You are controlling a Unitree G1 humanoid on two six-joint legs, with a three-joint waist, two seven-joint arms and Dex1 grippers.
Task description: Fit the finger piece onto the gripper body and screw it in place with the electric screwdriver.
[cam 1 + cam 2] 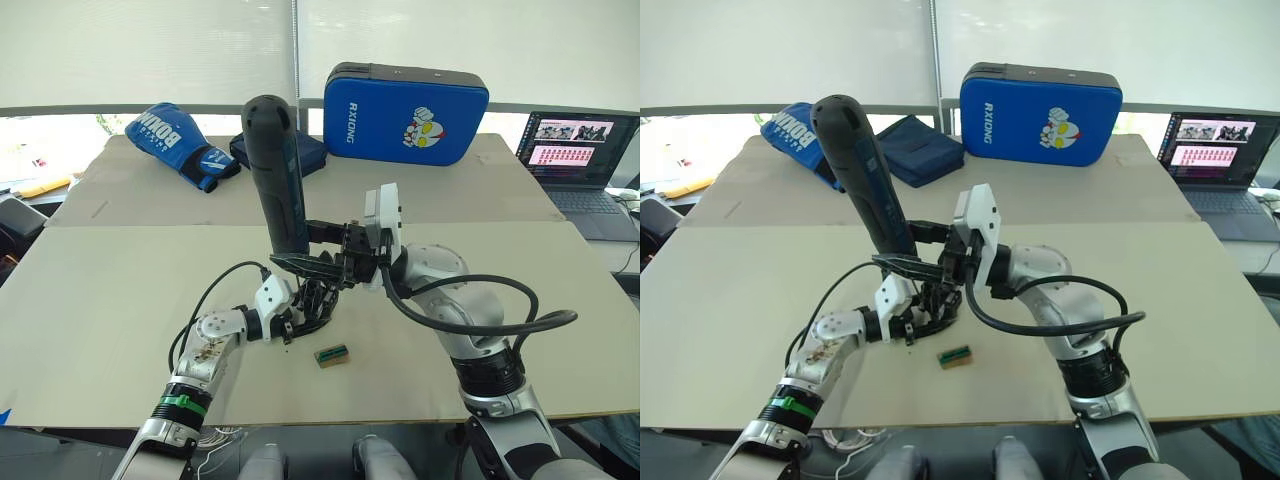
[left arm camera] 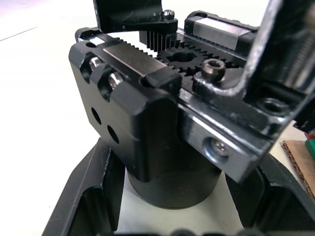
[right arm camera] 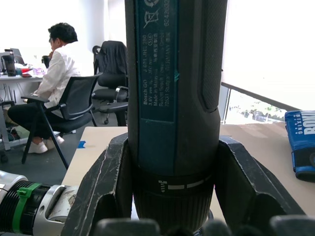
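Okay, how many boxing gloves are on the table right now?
1 blue boxing glove is plain, at the far left of the table, left of the dark blue cloth. The electric screwdriver, upright in the right gripper, could hide another.

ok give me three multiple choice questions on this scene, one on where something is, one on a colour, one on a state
1. Where is the small green-and-tan block?
A. on the table just in front of the two grippers
B. on the laptop
C. on top of the blue pad

2. What colour is the pad at the far side of the table?
A. red
B. blue
C. yellow

3. What is the right gripper doing?
A. hanging open
B. shut on a boxing glove
C. shut on the electric screwdriver

Answers:
1 A, the head views show it lying there.
2 B, its case is blue with white lettering.
3 C, the right wrist view shows both fingers against the tool's barrel.
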